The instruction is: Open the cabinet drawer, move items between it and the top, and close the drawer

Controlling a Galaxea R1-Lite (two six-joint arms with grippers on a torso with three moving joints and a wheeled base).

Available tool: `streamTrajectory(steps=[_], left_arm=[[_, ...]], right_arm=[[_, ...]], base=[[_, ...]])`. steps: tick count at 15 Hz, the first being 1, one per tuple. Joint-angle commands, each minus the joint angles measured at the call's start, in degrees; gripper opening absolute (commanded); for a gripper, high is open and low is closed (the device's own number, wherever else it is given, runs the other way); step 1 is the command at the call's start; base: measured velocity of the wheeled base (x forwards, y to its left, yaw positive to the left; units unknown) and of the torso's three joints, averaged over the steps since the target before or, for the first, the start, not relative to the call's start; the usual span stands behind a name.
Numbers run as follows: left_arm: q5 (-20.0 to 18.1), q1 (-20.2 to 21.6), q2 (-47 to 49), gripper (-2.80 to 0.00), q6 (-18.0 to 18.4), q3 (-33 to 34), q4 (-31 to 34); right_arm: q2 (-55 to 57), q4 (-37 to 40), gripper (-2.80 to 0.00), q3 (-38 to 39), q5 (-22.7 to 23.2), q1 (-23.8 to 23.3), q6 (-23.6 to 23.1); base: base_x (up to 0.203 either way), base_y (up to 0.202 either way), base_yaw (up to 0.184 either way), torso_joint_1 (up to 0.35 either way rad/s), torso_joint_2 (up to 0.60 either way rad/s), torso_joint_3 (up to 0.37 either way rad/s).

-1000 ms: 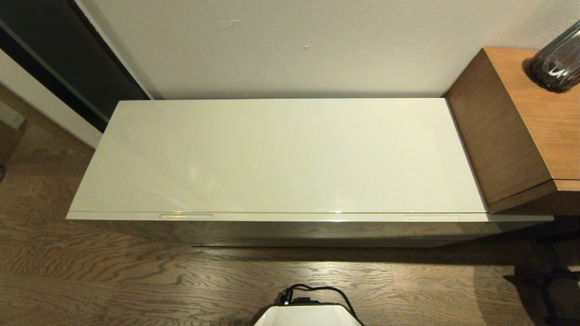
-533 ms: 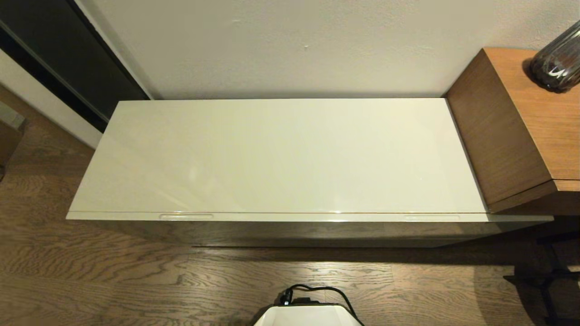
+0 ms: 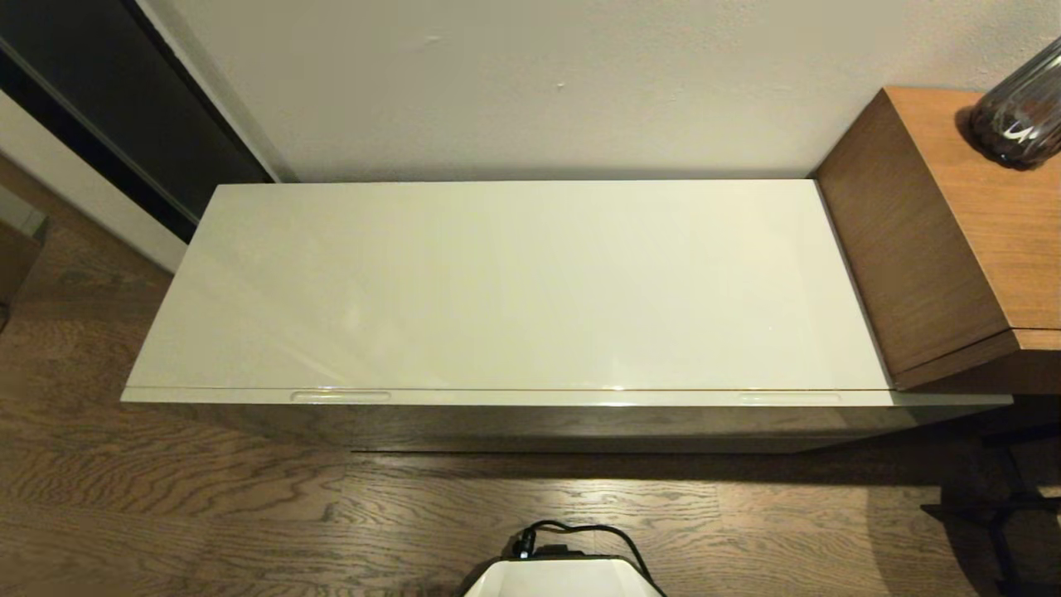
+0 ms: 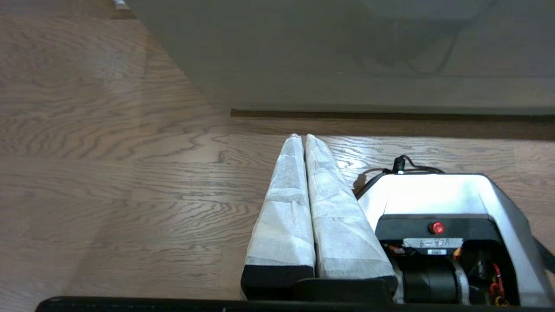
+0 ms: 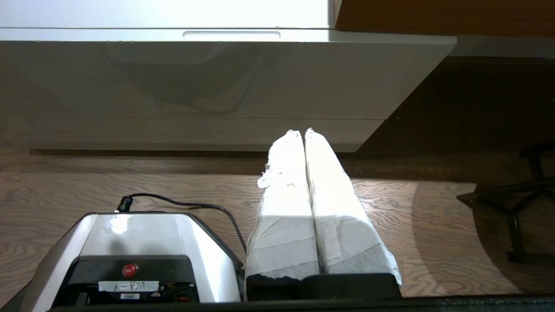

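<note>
The low cabinet's glossy pale top (image 3: pixel 514 282) lies bare in the head view. The cabinet drawer (image 3: pixel 530 398) is pushed in flush, and its two oblong notches (image 3: pixel 341 396) (image 3: pixel 787 399) show along the front edge. The right notch (image 5: pixel 231 34) also shows in the right wrist view. None of the items is in view. Neither arm appears in the head view. My left gripper (image 4: pixel 302 138) hangs shut and empty above the floor, before the cabinet's left end. My right gripper (image 5: pixel 303 132) hangs shut and empty, low in front of the drawer's right part.
A taller brown wood-grain unit (image 3: pixel 937 240) abuts the cabinet's right end and carries a dark glass vase (image 3: pixel 1021 116). A dark metal stand (image 3: pixel 1003 514) is on the floor at the right. My white base (image 3: pixel 564 576) with its black cable sits before the cabinet on the wood floor.
</note>
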Motion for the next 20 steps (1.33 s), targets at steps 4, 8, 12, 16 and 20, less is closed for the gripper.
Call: streamTrajectory(steps=[4, 8, 12, 16, 20], left_arm=[[0.1, 0.0, 0.0, -2.8, -0.5, 0.0, 0.0], [0.2, 0.0, 0.0, -2.8, -0.5, 0.0, 0.0], [0.1, 0.0, 0.0, -2.8, -0.5, 0.0, 0.0], [0.1, 0.0, 0.0, -2.8, -0.5, 0.0, 0.0], [0.2, 0.1, 0.0, -2.8, -0.5, 0.0, 0.0]], right_arm=[[0.1, 0.0, -2.8, 0.0, 0.0, 0.0, -0.1], [0.1, 0.0, -2.8, 0.0, 0.0, 0.0, -0.1], [0.1, 0.0, -2.8, 0.0, 0.0, 0.0, -0.1], [0.1, 0.7, -2.8, -0.2, 0.1, 0.0, -0.3], [0.1, 0.0, -2.8, 0.0, 0.0, 0.0, 1.0]], base=[[0.0, 0.0, 0.0, 0.0, 0.0, 0.0], [0.0, 0.0, 0.0, 0.0, 0.0, 0.0], [0.0, 0.0, 0.0, 0.0, 0.0, 0.0], [0.0, 0.0, 0.0, 0.0, 0.0, 0.0], [0.0, 0.0, 0.0, 0.0, 0.0, 0.0]])
